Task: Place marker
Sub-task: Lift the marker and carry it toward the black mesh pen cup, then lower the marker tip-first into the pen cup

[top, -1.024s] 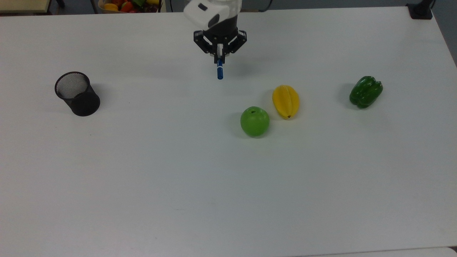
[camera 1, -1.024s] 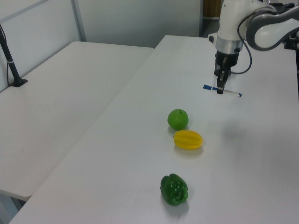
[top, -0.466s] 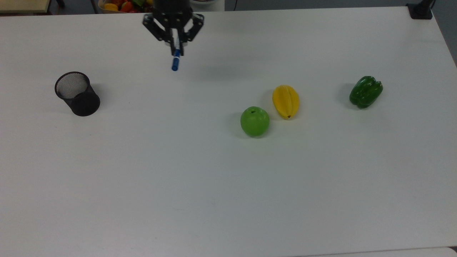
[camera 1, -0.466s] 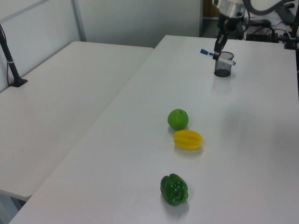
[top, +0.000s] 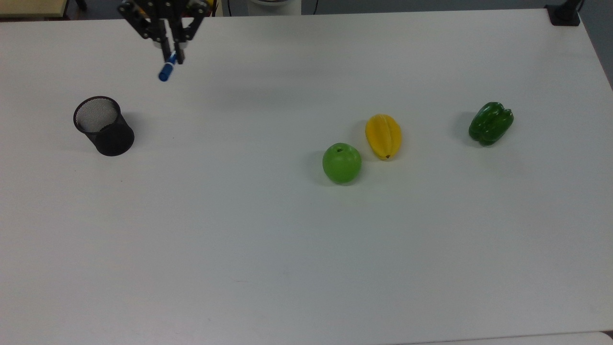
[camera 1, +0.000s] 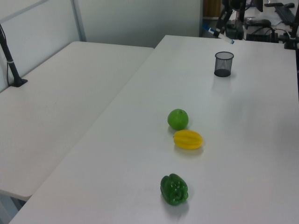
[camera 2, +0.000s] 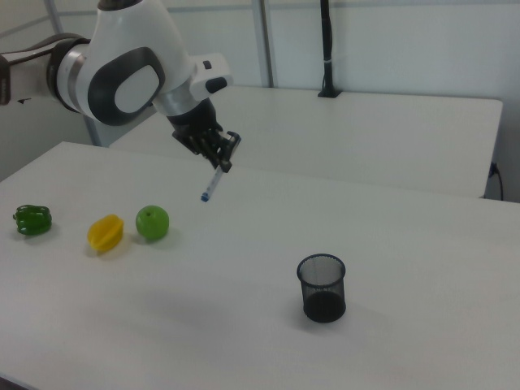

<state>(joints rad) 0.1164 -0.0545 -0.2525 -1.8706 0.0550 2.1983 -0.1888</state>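
The right view shows much of the white arm [camera 2: 122, 77] at upper left, while the top view cuts it off at the upper edge, leaving the gripper [top: 171, 53]. The gripper is clamped on the marker [top: 166, 70], held tilted in the air above the white table [top: 268, 239] (upper left of the top view, well above the black mesh cup [top: 103, 125]). A green apple [top: 341, 163], yellow fruit [top: 383, 136] and green pepper [top: 491, 122] lie toward the right, and a second white table [camera 2: 382, 134] stands behind in the right view.
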